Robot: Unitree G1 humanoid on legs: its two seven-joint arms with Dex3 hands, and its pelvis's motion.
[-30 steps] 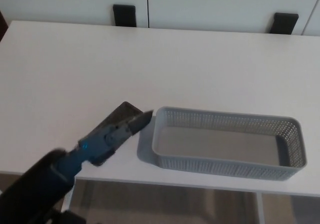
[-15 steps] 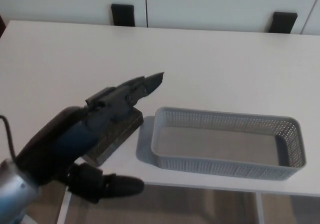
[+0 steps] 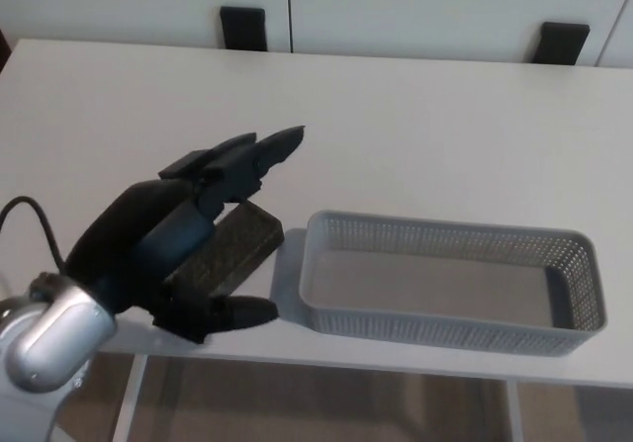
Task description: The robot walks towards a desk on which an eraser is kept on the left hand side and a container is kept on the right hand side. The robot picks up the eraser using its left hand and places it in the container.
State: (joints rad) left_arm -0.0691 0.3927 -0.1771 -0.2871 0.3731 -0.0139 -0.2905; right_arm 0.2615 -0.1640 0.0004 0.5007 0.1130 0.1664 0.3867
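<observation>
Left hand (image 3: pixel 188 234) lowered over eraser (image 3: pixel 232 249), beside container (image 3: pixel 450 284)

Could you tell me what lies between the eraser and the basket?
Nothing: in the head view only a narrow strip of bare desk separates the eraser from the basket.

One eraser (image 3: pixel 235 247), one container (image 3: pixel 450 282), one desk (image 3: pixel 415 126), one hand (image 3: pixel 178 234).
</observation>
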